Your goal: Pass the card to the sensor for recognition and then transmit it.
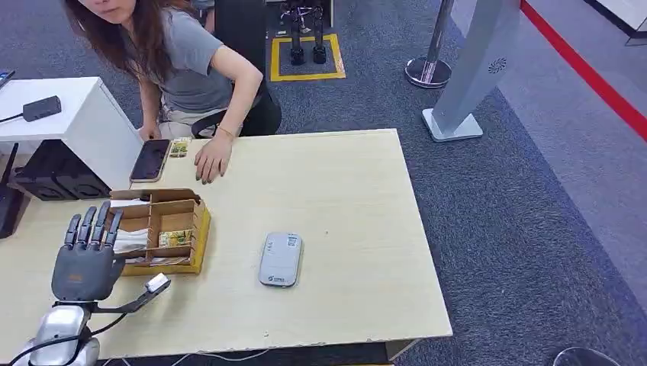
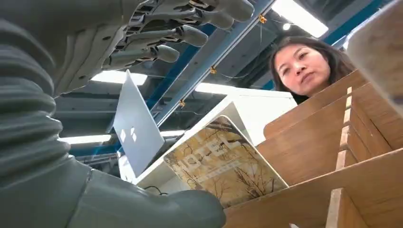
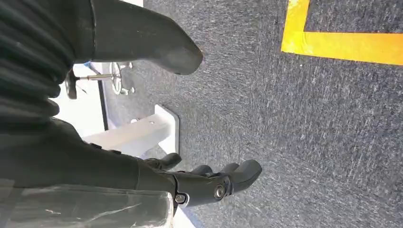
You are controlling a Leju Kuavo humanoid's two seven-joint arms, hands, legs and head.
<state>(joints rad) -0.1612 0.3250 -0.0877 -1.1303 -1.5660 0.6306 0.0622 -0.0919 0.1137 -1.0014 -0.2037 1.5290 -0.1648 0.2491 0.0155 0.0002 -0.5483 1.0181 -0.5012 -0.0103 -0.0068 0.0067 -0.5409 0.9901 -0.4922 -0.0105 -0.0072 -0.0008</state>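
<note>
- The robot's grey left hand point(image 1: 86, 255) hovers at the near left of the pale wooden table point(image 1: 343, 191), fingers straight and spread apart, thumb out to the side, grasping nothing.
- Just beyond its fingertips, on the far-right side of the hand, sits the brown cardboard divider box point(image 1: 187, 207). The hand overlaps the box's near-left corner in the head view; I cannot tell whether it touches the rim.
- The task's thing, a yellowish patterned card with rounded corners point(image 2: 223, 164), stands tilted in a compartment of that box, leaning against a divider. In the head view it shows as a small yellow-green slip point(image 1: 175, 238) in a middle compartment, to the right of the fingers and near them.
- The card's long axis seems to run up out of the compartment, its top edge sticking up free. From the left wrist view the card lies between the thick thumb point(image 2: 157, 206) and the darker fingers point(image 2: 157, 52), so the opening of the hand already faces it.
- The grey rounded card sensor point(image 1: 281, 259) lies flat on the table, well to the right of the box.
- The right hand point(image 3: 209, 183) hangs over dark carpet away from the table, fingers open and extended and holding nothing, so the left hand is plainly nearer.
- A person in a grey shirt point(image 1: 191, 69) sits at the far side, one hand point(image 1: 212, 160) resting on the table beside a dark phone point(image 1: 150, 159).
</note>
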